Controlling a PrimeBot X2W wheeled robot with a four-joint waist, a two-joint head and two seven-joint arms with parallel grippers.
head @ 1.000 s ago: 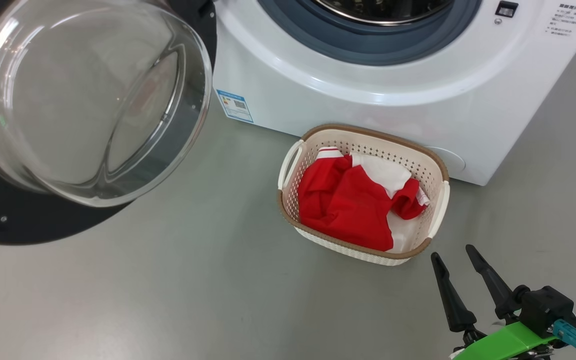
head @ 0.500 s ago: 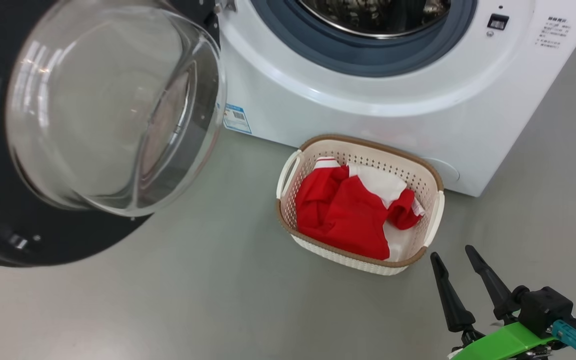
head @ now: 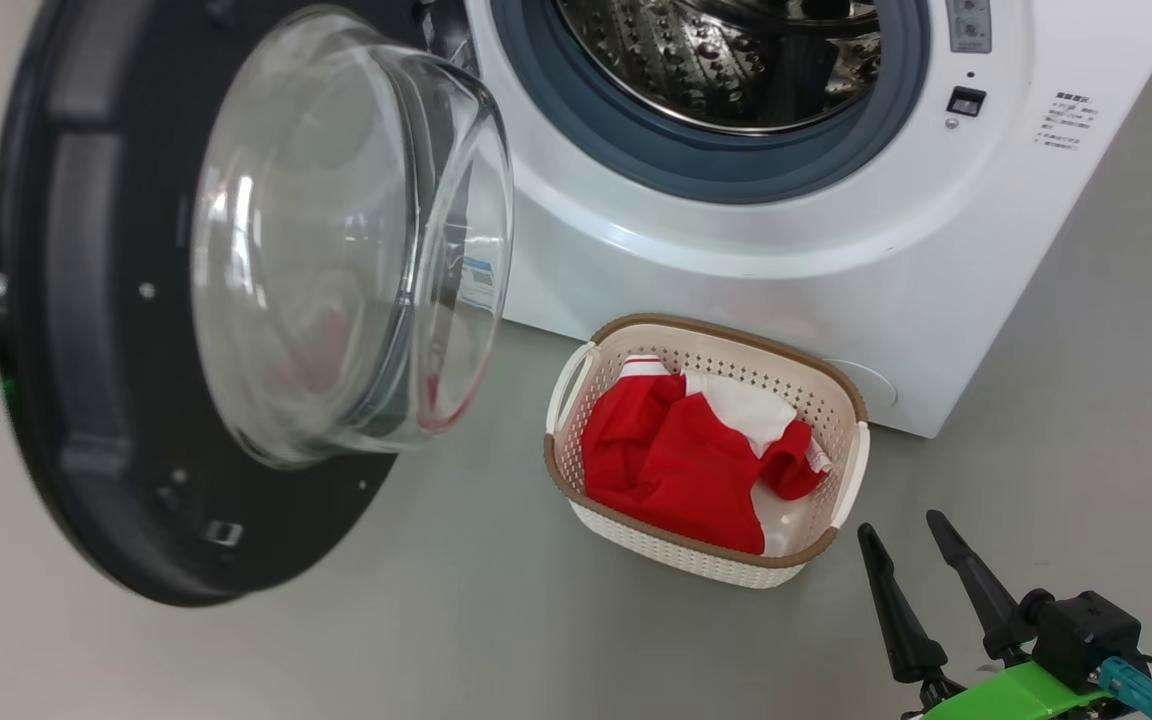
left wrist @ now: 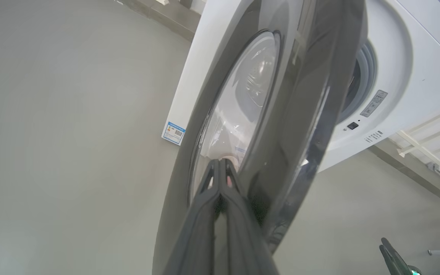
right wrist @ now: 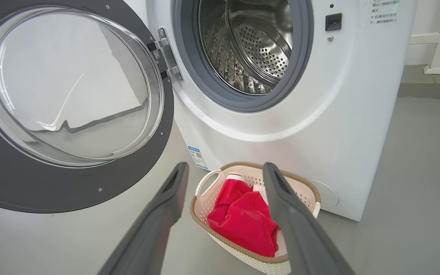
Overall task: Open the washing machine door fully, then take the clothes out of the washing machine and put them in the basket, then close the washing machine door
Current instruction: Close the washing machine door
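Sitting on grey floor (head: 436,640) before washing machine (head: 736,260), basket (head: 686,560) is holding clothes (head: 676,460); left gripper (left wrist: 220,164) pinched together, right gripper (head: 896,523) splayed wide.

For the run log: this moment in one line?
red clothes: in cream perforated basket | black-rimmed glass door: open | left gripper: shut | right gripper: open

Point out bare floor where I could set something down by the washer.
Bare floor lies between the washing machine door and the basket; more right of the washing machine. Crowded: right gripper beside the basket's near corner.
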